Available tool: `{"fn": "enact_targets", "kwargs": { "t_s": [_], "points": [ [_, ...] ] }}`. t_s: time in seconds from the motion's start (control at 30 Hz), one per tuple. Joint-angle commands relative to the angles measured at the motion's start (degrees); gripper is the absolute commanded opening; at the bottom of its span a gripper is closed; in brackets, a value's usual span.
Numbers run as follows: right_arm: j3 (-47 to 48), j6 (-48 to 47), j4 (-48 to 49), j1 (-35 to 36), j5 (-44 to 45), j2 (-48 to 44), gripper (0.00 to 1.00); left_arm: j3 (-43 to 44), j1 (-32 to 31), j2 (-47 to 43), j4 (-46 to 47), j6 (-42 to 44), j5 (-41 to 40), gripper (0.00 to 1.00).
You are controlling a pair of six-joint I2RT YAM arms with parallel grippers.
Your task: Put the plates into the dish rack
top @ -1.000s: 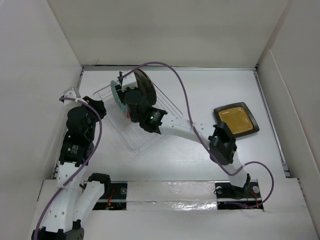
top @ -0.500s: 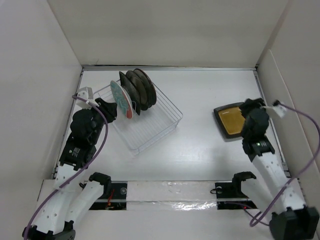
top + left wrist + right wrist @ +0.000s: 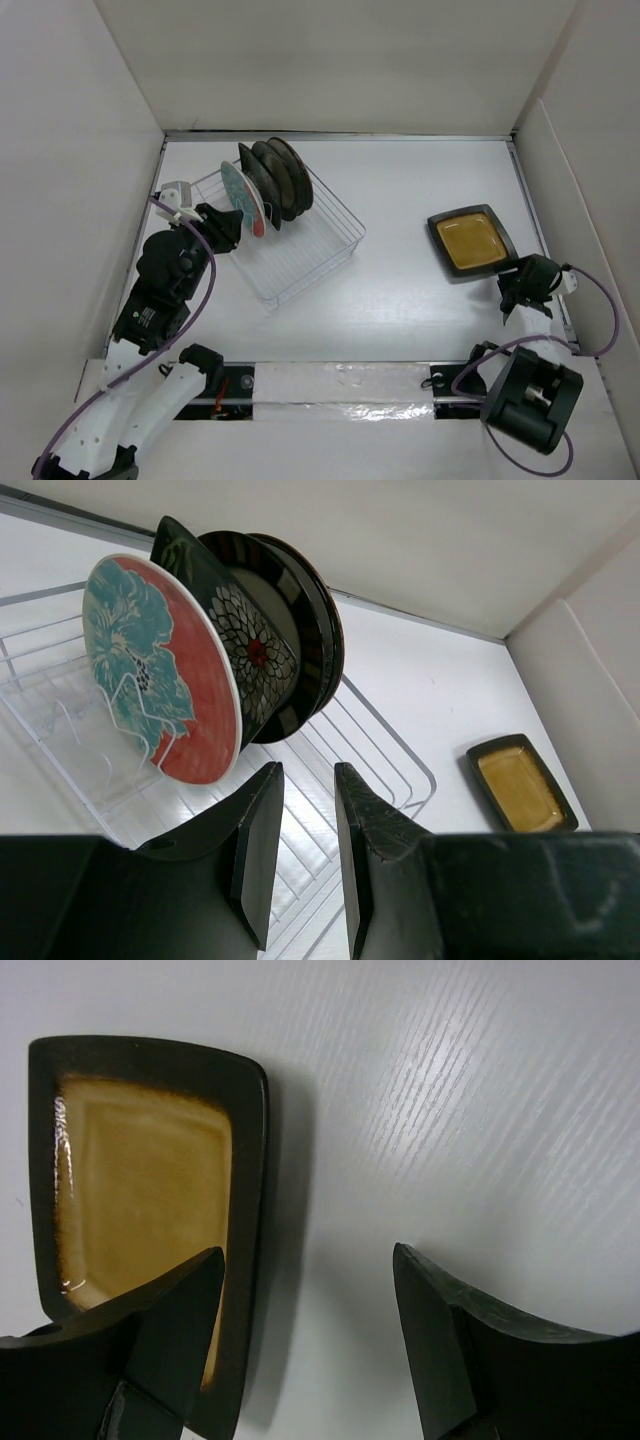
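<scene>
Because every other plate you can see is racked, the black square amber-centred plate is the one left to load. It lies flat and face up on the table at the right, well apart from the dish rack. It is close to square, so it has no strong long axis. Its edges sit slightly skewed to the table's edges, with one corner turned toward your right arm.

The right gripper hovers just near of that corner with its jaws wide apart and nothing between them. In the wrist view one finger overlaps the plate's dark rim while the other hangs over bare table, which I judge a set-up for an edge pinch.

The racked plates stand on edge and lean, crowded at the rack's far end, with the red-and-teal plate in front and the black square floral plate behind it. The near slots look free. The left gripper waits beside the rack, its jaws slightly parted and holding nothing.
</scene>
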Motion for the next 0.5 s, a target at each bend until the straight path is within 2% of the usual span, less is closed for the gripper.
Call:
{"fn": "enact_targets", "kwargs": {
  "t_s": [0.0,0.23,0.3,0.47],
  "points": [
    [0.14,-0.39,10.23,-2.68,-12.64,7.63,0.74,0.06,-0.45,-0.14,2.18,0.92,0.41,0.24],
    [0.23,-0.49,23.79,-3.3,-23.9,27.06,0.74,-0.21,-0.45,0.13,2.36,0.92,0.93,0.24],
    [0.14,0.4,27.65,-3.3,-25.58,29.55,0.73,-0.21,-0.45,0.04,2.62,0.83,1.11,0.24],
    [0.05,2.6,30.13,-2.08,-25.41,32.19,0.65,-0.12,-0.45,0.31,2.27,1.0,-0.12,0.24]
  ]
}}
